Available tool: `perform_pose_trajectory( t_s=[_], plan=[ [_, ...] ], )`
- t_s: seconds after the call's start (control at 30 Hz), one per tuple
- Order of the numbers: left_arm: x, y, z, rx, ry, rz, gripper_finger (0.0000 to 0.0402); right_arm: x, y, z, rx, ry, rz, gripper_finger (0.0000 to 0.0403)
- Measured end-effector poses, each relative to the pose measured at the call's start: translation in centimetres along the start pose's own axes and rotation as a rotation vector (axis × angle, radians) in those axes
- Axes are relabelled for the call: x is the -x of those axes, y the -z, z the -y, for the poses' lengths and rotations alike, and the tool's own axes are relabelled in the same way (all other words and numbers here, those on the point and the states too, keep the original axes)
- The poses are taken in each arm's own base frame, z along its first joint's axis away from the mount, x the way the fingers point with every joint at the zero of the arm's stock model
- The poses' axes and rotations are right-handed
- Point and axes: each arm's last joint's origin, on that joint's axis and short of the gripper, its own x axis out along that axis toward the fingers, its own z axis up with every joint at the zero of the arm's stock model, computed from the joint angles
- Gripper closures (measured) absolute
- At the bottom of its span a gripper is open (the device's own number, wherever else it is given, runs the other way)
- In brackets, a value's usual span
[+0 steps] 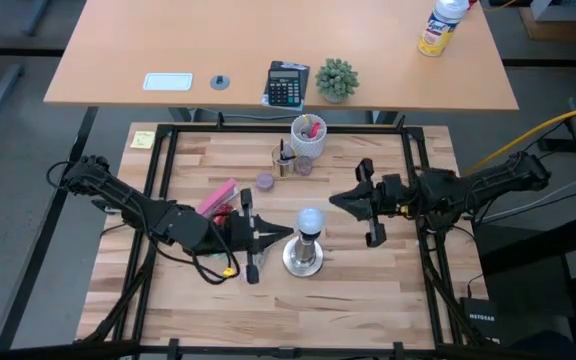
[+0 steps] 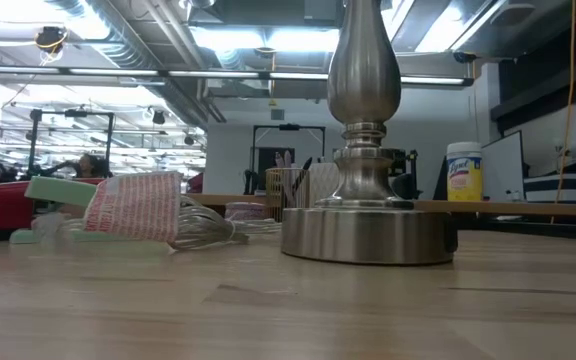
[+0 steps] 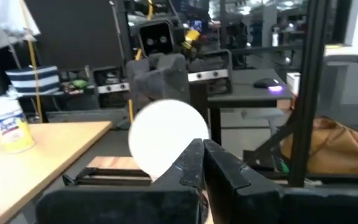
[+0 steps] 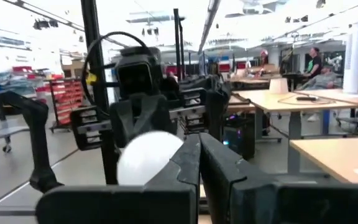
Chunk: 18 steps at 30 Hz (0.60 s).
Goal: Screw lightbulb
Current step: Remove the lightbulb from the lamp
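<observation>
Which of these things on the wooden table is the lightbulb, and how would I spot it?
Look at the wooden table from above and find the silvery metal stand near its front middle, between the two dark arms. The lightbulb is the small round frosted-white ball on top of that stand, the only glowing-white globe there, smaller than the white cup behind.

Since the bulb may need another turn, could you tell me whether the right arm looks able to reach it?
Probably yes: the right gripper faces the lightbulb across bare table, with nothing between them.
</observation>
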Motion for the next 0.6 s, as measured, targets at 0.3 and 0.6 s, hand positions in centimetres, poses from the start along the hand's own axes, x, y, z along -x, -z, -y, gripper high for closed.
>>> perform_pose_trajectory(
  t_s=[0.3, 0.6],
  plan=[
    [-0.8, -0.7, -1.4, -0.039, -0.085, 0.064, 0.0399, 0.3, -0.3, -0.6, -0.071, -0.234, -0.003, 0.0389],
    [-1.8, 0.5, -2.8, 0.013, -0.111, -0.027, 0.0399, -0.9, 1.4, -0.9, -0.081, -0.214, -0.066, 0.0389]
  ],
)
